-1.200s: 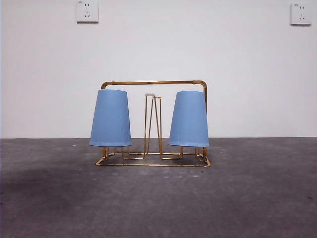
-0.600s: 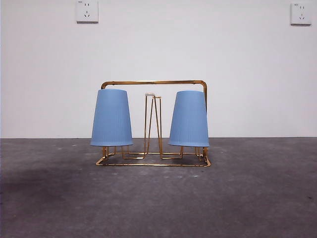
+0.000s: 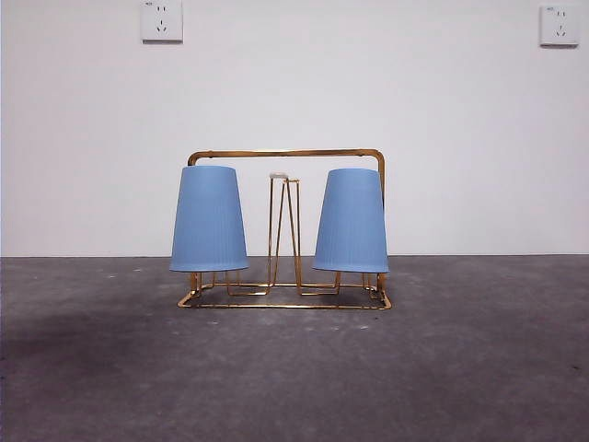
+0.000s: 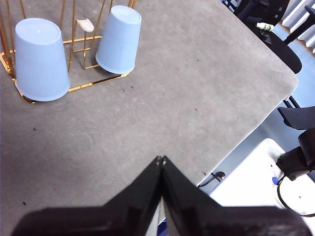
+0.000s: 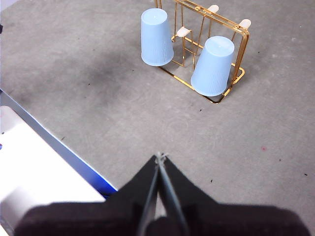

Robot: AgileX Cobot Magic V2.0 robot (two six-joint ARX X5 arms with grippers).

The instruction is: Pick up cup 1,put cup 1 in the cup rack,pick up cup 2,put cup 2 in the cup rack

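Both cups are seen inverted on the gold wire cup rack (image 3: 285, 230), which stands at the centre of the front view. The left blue cup (image 3: 209, 219) is hung over a prong at the left end of the rack, and the right blue cup (image 3: 351, 221) is hung at the right end; a bare pair of prongs with a pale tip (image 3: 279, 176) is left between them. From this arrangement the task is judged to be complete or all but complete: nothing is left lying on the table to be picked up, and both cups appear seated with their rims just above the rack's base.

The left gripper (image 4: 161, 160) is seen with its jaws pressed together and nothing held, well apart from the rack, which is placed at the upper left of that frame. The right gripper (image 5: 160, 156) is likewise pressed together and empty, with the rack at the upper right of its frame.

The table (image 3: 294, 368) is covered in a dark grey, mottled, matte surface with small specks. A plain white wall is seen behind, with one wall socket (image 3: 162, 20) at the upper left and another (image 3: 559, 25) at the upper right. Beyond the table edge in the left wrist view, black chairs (image 4: 275, 29) and a white floor base are shown.
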